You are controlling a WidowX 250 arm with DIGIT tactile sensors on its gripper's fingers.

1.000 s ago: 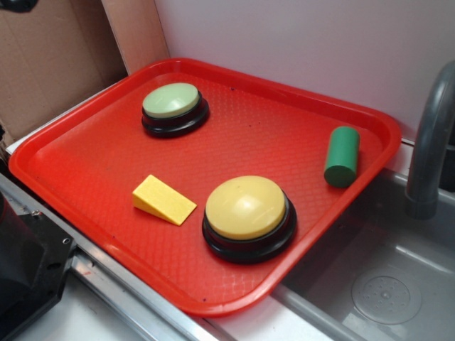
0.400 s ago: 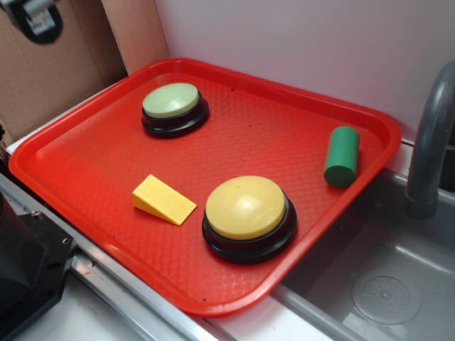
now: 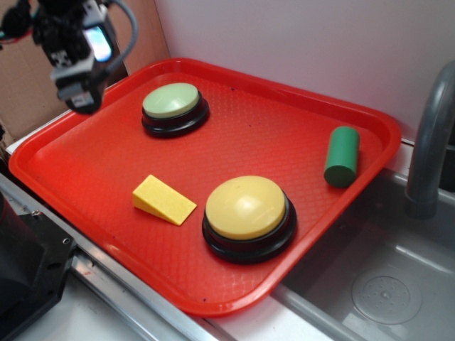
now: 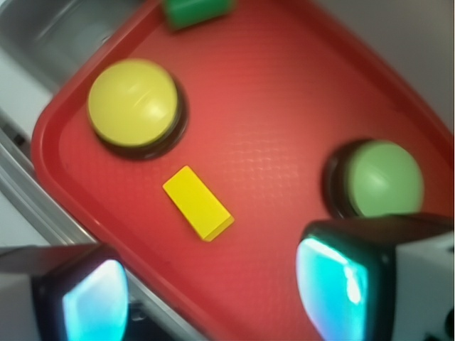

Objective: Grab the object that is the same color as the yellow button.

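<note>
Nearest me: small yellow plastic wedge block lying on the red plastic tray, just beside the large yellow dome button. Farther: pale green button, green cylinder. My gripper hovers far-left, jaws seemingly spread, empty.

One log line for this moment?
tool: open, empty, above tray's corner | yellow wedge block: untouched on tray, beside yellow button

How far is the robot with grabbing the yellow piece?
Nothing is grabbed yet. The yellow wedge lies untouched on the red tray, beside the yellow button. The pincer hovers open and empty over the tray's far left corner. Left: approach, descend, grasp.
</note>
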